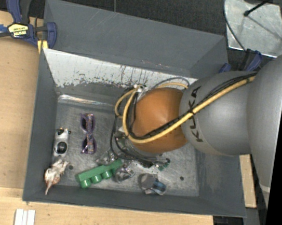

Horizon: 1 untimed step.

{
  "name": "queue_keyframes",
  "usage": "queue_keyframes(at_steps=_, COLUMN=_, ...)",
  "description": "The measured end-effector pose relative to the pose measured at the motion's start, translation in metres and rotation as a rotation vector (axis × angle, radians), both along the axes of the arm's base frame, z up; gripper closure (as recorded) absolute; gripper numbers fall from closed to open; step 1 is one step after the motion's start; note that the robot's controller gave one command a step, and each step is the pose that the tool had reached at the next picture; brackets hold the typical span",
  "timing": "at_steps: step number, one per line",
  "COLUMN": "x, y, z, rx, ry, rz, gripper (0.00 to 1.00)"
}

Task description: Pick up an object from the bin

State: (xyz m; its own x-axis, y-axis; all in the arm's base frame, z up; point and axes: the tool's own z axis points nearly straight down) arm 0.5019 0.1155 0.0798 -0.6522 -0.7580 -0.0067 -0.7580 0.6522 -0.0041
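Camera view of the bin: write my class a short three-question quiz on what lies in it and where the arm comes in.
1. True or false: the purple sunglasses lie to the left of the orange wrist cover.
2. Which thing lies just below the orange wrist cover in the view? A: a green toothed block. B: a red ball. C: a yellow cup.
3. Fill in: the arm reaches into the bin from the view's ____.
Key: 1 true; 2 A; 3 right.
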Motion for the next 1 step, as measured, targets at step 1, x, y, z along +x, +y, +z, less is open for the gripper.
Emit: queue_keyframes(at_steps=1, x=0.0000, y=0.0000, z=0.0000, rx=0.000, ry=0.000, rz=0.000, gripper=1.00)
